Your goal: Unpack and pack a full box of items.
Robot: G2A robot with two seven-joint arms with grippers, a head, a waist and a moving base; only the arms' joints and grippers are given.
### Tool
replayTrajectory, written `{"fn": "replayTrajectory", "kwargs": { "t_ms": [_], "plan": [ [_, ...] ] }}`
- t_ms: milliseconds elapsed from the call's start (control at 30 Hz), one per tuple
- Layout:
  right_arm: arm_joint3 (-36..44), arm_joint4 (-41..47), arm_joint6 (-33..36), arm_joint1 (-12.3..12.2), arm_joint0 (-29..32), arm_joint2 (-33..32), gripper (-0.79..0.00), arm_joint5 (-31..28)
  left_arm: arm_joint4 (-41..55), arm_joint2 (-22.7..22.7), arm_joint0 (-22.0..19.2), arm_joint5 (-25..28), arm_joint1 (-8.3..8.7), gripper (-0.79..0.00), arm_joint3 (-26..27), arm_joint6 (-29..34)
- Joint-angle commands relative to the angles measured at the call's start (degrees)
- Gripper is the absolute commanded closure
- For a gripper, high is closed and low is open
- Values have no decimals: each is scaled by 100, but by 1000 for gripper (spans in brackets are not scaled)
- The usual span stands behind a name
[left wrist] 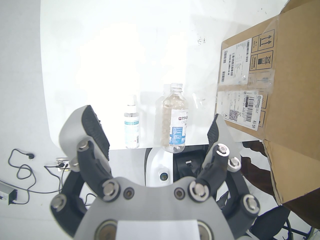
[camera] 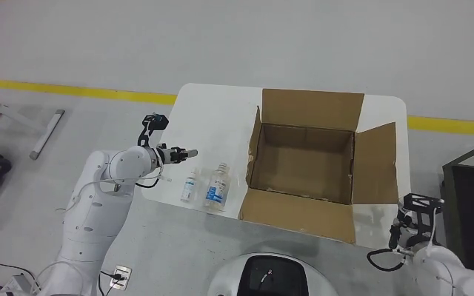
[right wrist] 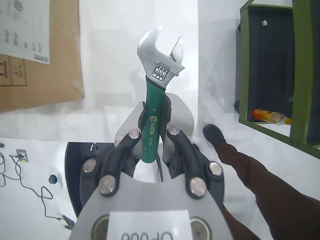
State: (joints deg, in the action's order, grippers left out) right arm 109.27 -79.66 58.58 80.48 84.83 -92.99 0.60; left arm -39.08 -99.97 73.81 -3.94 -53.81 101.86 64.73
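We see the box standing open on the right part of the table, its four flaps folded outward and labels on the side that faces the left arm. Left of the box, near the table's near edge, two items lie on their sides. The bottle, clear with a blue-and-white label, is closer to the box. The sprayer, slimmer, lies just beside it on the side away from the box; the two do not touch. Our left gripper hovers over the table's left part, a little beyond the sprayer as seen from above, its fingers spread wide with nothing between them. Our right gripper sits off the table's right near corner, beside the box, clenched on the wrench: the pads grip the green handle and the steel head sticks out past the fingertips. Past the wrench stands a green rack with an orange bottle lying on its shelf
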Motion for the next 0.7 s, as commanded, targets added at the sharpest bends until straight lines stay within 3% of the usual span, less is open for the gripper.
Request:
{"fn": "replayTrajectory", "kwargs": {
  "t_ms": [0, 667],
  "plan": [
    [-215, 13, -10, -4, -45, 54, 0, -23, 0, 0, 0, 0, 0, -785, 0, 0],
    [-1042, -416, 107, -32, -399, 724, 0, -3, 0, 0, 0, 0, 0, -785, 0, 0]
  ]
}}
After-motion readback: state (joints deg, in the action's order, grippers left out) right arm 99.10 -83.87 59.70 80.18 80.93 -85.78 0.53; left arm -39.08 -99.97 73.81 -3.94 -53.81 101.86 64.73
